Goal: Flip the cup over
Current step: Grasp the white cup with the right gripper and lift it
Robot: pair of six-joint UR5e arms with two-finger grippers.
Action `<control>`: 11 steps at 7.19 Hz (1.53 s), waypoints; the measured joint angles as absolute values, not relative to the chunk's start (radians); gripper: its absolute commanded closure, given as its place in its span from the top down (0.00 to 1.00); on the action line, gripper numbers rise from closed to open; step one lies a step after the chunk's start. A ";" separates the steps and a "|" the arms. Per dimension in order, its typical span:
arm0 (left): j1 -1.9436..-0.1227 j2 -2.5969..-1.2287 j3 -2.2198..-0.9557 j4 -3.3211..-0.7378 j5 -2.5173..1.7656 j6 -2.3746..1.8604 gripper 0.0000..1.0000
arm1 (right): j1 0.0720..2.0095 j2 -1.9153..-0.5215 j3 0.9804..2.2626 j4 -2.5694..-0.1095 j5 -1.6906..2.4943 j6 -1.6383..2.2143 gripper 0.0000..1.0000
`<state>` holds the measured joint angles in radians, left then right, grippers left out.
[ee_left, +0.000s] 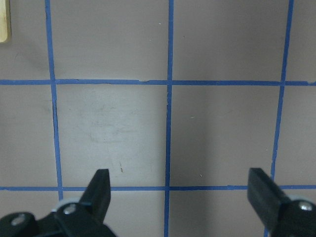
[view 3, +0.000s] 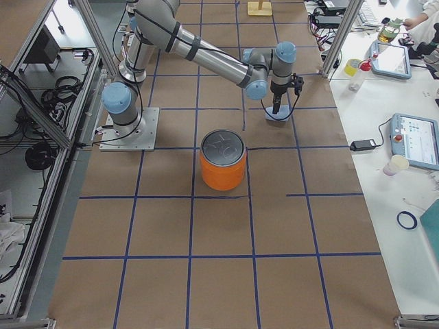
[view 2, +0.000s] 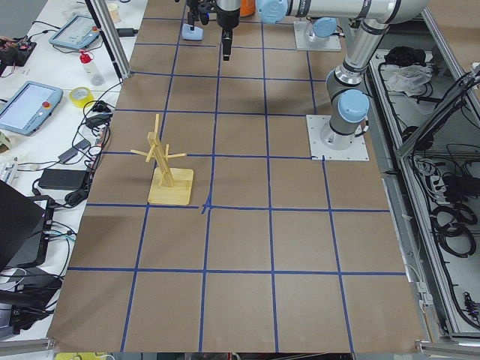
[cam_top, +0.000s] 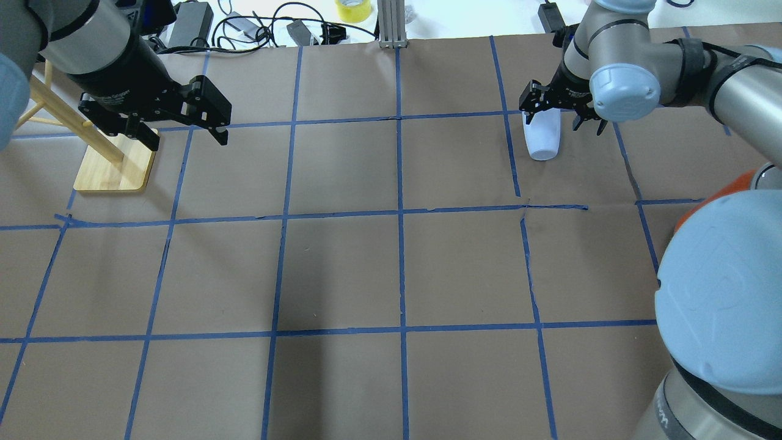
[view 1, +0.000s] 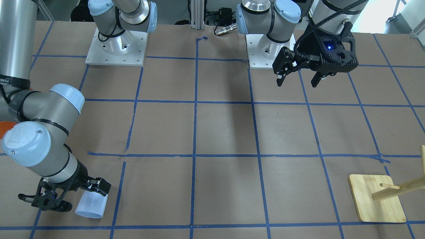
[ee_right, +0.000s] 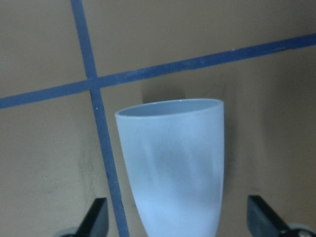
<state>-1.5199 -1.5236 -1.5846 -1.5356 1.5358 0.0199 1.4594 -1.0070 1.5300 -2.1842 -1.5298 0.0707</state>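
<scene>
The cup (view 1: 90, 205) is a pale blue-white tumbler on the brown table, at the upper right in the overhead view (cam_top: 544, 139). My right gripper (view 1: 79, 198) is open and straddles its narrow base end. In the right wrist view both fingers stand clear of the cup (ee_right: 173, 163), whose wide mouth points away from the gripper. It lies on its side. My left gripper (cam_top: 186, 135) is open and empty, held above the table far from the cup; its wrist view (ee_left: 180, 190) shows only the taped table and a corner of the wooden stand.
A wooden peg stand (cam_top: 116, 171) sits by the left gripper, also in the front view (view 1: 377, 199). A large orange can with a silver top (view 3: 223, 164) stands near the right arm's base. Blue tape grids the table. Benches with cables and tablets line the far edge.
</scene>
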 measured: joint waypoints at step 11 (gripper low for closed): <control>-1.516 -1.524 -1.581 -1.530 1.540 0.033 1.00 | 1.593 -0.912 1.421 -2.291 -1.553 -0.037 0.00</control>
